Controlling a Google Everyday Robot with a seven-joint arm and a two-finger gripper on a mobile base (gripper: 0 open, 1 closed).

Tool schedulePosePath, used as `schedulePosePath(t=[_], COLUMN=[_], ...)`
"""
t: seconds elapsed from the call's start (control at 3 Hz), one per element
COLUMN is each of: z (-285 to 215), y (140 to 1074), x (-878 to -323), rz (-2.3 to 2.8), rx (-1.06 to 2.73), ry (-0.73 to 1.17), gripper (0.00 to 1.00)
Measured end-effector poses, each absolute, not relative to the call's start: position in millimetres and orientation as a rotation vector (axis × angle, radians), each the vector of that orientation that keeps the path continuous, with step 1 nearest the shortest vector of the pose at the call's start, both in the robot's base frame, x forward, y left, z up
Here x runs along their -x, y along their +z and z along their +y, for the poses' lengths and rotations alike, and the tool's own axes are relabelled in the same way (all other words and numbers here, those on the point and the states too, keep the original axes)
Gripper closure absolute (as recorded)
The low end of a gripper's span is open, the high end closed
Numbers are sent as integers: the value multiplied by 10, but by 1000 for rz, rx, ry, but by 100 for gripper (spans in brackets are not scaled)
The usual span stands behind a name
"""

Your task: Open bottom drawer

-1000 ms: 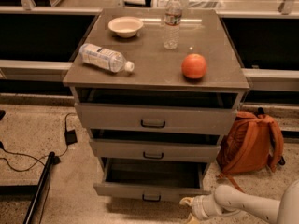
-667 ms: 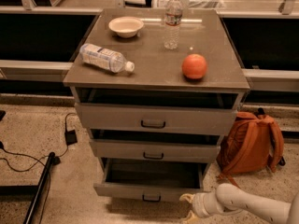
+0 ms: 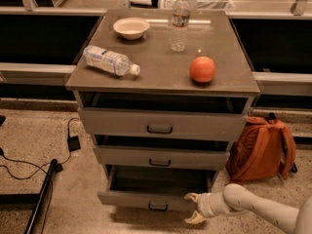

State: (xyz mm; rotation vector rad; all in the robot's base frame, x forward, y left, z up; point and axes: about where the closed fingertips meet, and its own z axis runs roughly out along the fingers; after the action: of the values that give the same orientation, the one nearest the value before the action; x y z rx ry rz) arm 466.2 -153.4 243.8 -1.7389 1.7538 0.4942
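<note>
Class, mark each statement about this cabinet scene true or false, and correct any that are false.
1. The bottom drawer stands out further than the two drawers above it. True.
2. The orange lies inside the bowl. False: it sits on the cabinet top, apart from the bowl.
3. Both water bottles stand upright. False: one bottle stands, the other bottle lies on its side.
4. The claw is at the right-hand end of the bottom drawer's front, as the picture shows it. True.
5. The backpack is on top of the cabinet. False: it sits on the floor beside the cabinet.
</note>
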Motion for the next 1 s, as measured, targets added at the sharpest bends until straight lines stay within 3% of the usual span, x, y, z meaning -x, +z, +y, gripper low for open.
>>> schedulePosePath(t=[0.67,1.0], z=[-1577,-1636], y=[2051,1868], x=[-4984,-5002], rz=[1824,1871], rx=[1689,1680], ry=[542,557], gripper=[32,41])
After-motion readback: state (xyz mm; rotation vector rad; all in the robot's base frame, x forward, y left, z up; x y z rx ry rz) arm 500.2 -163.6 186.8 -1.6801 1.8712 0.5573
